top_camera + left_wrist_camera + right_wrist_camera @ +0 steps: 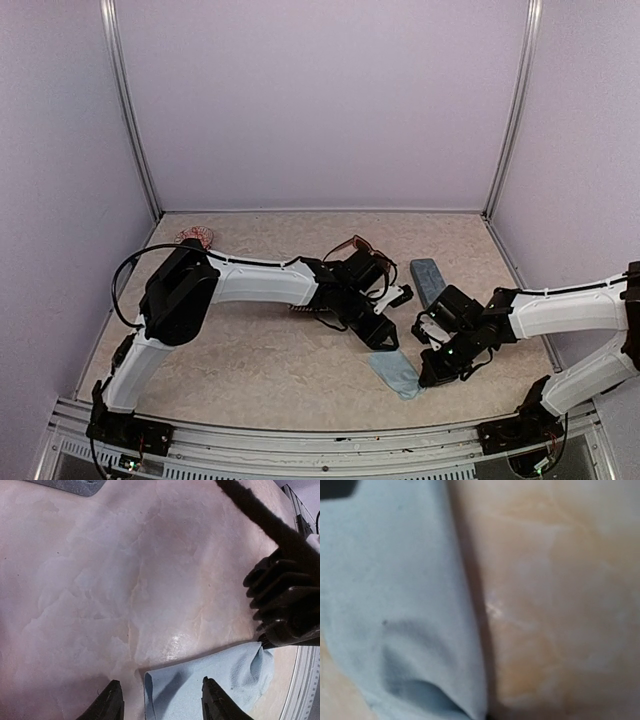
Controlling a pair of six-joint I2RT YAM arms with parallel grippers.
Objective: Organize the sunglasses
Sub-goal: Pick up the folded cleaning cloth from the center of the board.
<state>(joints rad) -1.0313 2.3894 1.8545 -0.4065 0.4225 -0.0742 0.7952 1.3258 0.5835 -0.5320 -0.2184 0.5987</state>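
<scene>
Brown sunglasses [353, 245]: thick reddish-brown rectangular frame with tinted lenses, mid-table, just on the far side of my left wrist. Whether it touches the arm I cannot tell.
Red-and-white item [195, 237]: roundish and patterned, way out in the far-left corner of the table [250, 370], well apart from the brown pair and from both my hands.
Case [427, 280]: blue-grey oblong, right of the brown pair and just far of my right hand. It looks closed and its inside is not visible. The brown pair lies outside it.
Striped pouch [298, 311]: only a dark ribbed edge peeks from under my left forearm, and I cannot tell what it holds.
Blue cloth [200, 685]: pale blue, lying near the front edge between my two hands, its right corner puckered upward.
Left gripper [161, 690]: fingers apart, low over the cloth's left edge, one over bare table and one over the cloth. It grips nothing.
Right gripper [431, 377]: fingers together, pinching the cloth's puckered right corner.
</scene>
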